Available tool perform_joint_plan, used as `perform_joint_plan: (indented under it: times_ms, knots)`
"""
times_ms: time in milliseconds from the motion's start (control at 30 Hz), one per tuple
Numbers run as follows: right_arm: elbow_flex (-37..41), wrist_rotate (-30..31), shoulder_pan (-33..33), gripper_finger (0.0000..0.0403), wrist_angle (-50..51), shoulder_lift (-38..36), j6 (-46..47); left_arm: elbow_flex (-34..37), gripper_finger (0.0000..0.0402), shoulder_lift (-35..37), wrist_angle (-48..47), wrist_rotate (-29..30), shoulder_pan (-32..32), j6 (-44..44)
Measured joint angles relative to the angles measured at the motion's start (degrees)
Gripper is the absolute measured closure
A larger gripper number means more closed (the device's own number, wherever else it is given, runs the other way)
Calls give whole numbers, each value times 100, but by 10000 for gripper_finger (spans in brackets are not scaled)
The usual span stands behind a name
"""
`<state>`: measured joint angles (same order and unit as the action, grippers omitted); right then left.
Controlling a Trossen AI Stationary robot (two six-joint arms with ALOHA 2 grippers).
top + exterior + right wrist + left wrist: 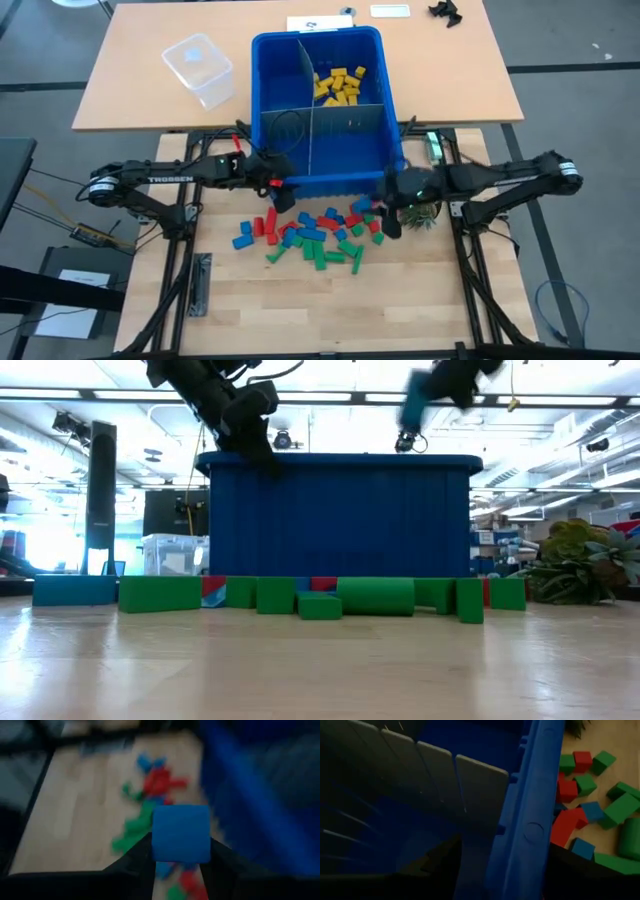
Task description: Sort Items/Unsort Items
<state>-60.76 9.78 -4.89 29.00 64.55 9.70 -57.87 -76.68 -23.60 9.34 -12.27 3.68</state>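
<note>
High view: my right claw (390, 215) hangs at the near right corner of the blue bin (262, 60), just off the end of the block pile (310, 238). In the right wrist view my two fingers are clenched on a blue block (181, 840), which sits square between them with the pile blurred on the wood below.

My left claw (278, 190) is at the bin's near rim on the left side, over the near left compartment. Its wrist view looks down past the grey dividers (445, 775) into the dark bin floor, and I see nothing between those fingers, which stand apart and released.

On progress, I judge the job under way and well short of done. The yellow blocks (340, 85) lie together in the far right compartment, and I can find no yellow left in the pile. As far as these views show, the other compartments hold nothing, though the near ones are partly hidden by my own arms and the walls. The reds, greens and blues remain mixed on the table (300, 310), just in front of the bin. So one colour looks finished and three are left, and the blue block in my right claw would be among the first of its colour to go in.

A clear tub (198, 68) stands on the far table, left of the bin, apart from the work.
</note>
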Motion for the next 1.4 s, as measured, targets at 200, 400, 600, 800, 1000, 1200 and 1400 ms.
perform_joint_plan:
  times_ms: [200,400,600,800,1000,1200,1400]
  knots:
    - [-408,1771,390,278,-466,1,-968,-2,170,2,7,6,0,1]
    - [-325,1871,1045,278,-699,125,-1237,-2,170,2,0,5,0,2]
    - [-347,1801,1150,180,-649,254,-1140,-2,170,4,-1,-2,2,112]
    - [-577,1463,432,94,-356,151,-582,-2,170,4,-16,-8,2,172]
    - [-240,847,-454,93,-327,468,106,-2,170,4,-23,-8,2,262]
    - [118,835,-938,108,-411,1319,28,-2,170,4,-13,-8,2,262]
    - [128,546,-958,110,-550,2340,-492,-2,170,4,-13,-8,2,262]
